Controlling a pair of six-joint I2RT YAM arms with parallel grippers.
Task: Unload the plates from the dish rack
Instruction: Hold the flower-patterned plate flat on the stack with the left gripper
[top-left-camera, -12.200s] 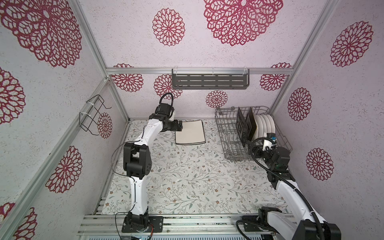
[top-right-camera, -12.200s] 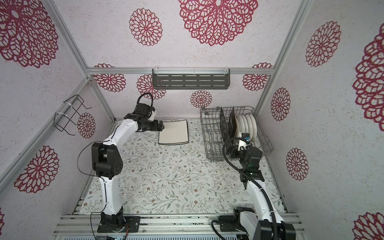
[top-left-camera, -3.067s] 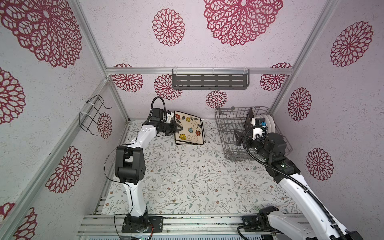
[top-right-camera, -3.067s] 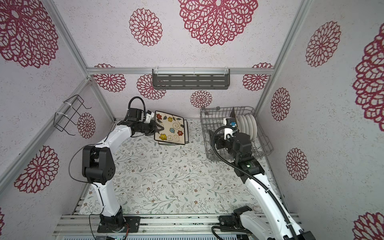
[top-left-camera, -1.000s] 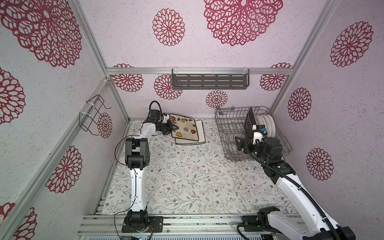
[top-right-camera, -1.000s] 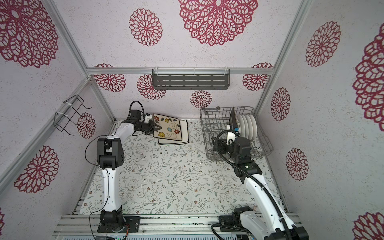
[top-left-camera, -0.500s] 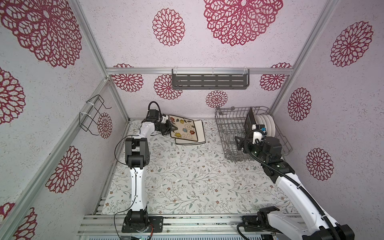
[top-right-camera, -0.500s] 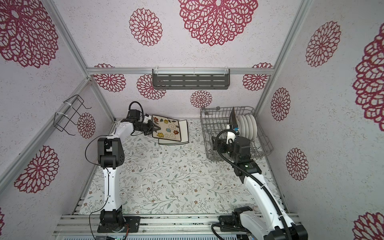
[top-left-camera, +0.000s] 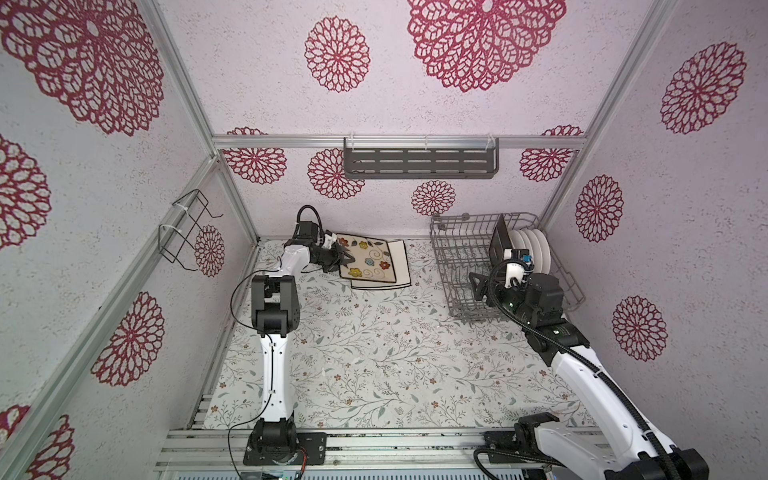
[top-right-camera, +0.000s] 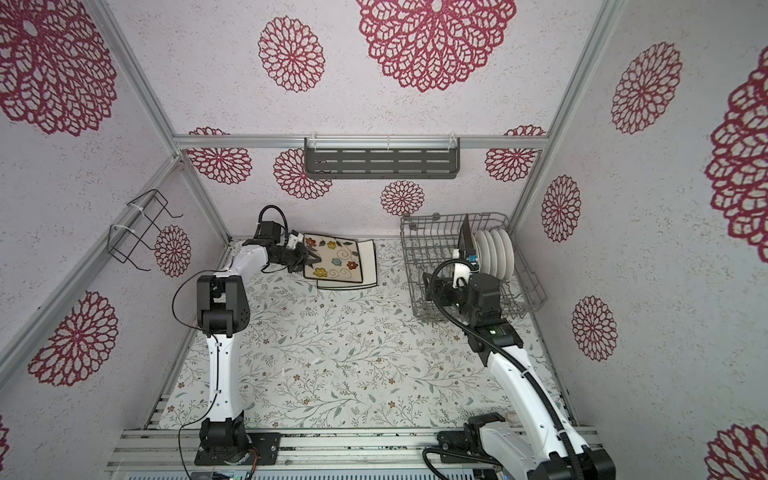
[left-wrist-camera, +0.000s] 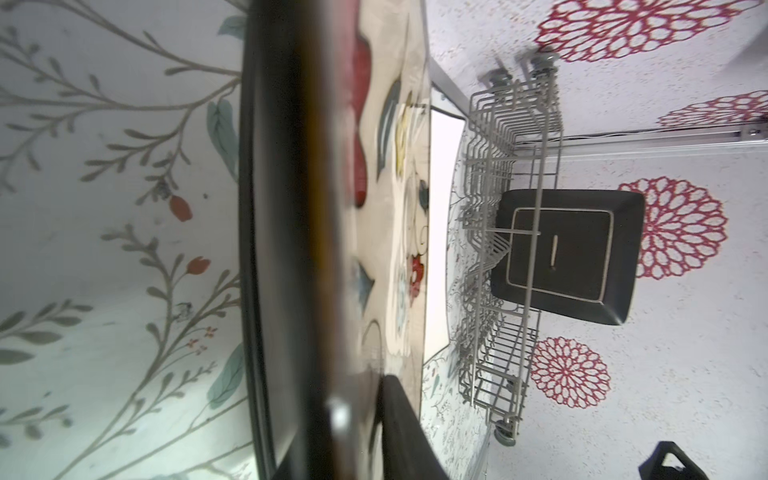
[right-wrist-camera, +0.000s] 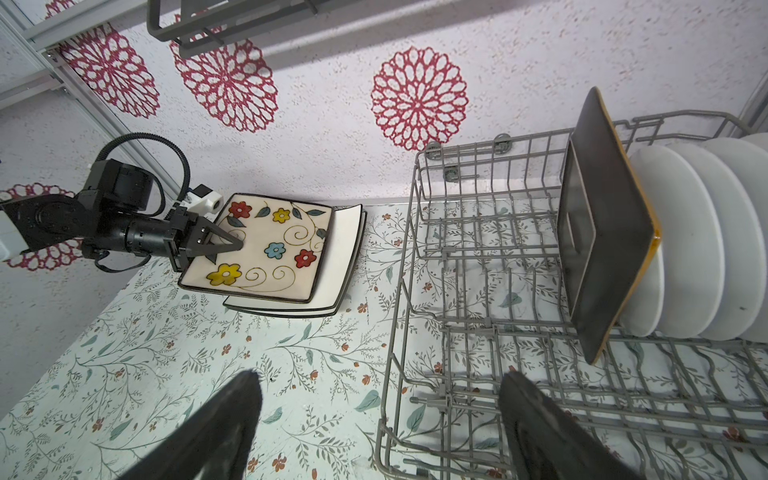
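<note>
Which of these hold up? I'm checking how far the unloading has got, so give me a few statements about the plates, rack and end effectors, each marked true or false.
1. A flowered plate sits on top of the cream plates on the table. True.
2. The rack is empty. False: a black plate and white plates are in it.
3. The right end effector is open and holds nothing. True.
4. The black plate lies flat in the rack. False: it stands on edge, next to the white plates.
5. The left end effector is at the rack. False: it is at the flowered plate's edge, away from the rack.
</note>
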